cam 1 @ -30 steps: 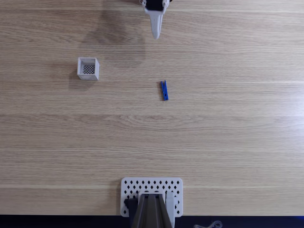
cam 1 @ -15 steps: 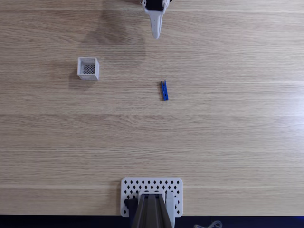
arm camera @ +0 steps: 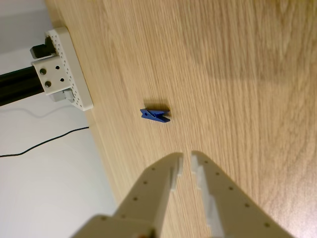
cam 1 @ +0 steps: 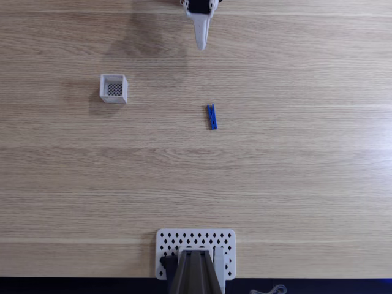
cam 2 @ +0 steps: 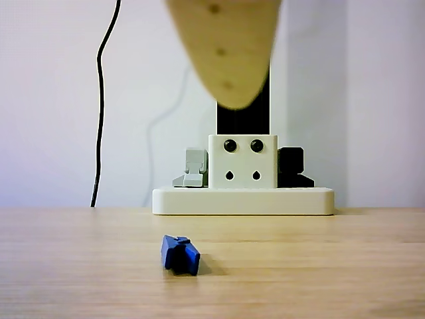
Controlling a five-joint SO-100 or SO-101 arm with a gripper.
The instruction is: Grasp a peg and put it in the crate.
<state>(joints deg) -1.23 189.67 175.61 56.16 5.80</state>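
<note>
Blue peg (cam 1: 211, 116) flat on wooden table (cam 1: 294, 171), long axis near vertical in fixed view, fingers (arm camera: 163, 178) nearly together, empty.

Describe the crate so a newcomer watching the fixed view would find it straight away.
Start from the wooden table and look to its upper left in the fixed view. The crate stands alone there, left of the blue peg. It is a small white square box, open on top, with a dark dotted mesh floor, unlike the larger flat perforated plate at the bottom edge.

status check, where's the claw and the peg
Claw above the table, fingers nearly shut, holding nothing. Blue peg flat on the table, untouched. Crate stands apart, nothing between them.
</note>
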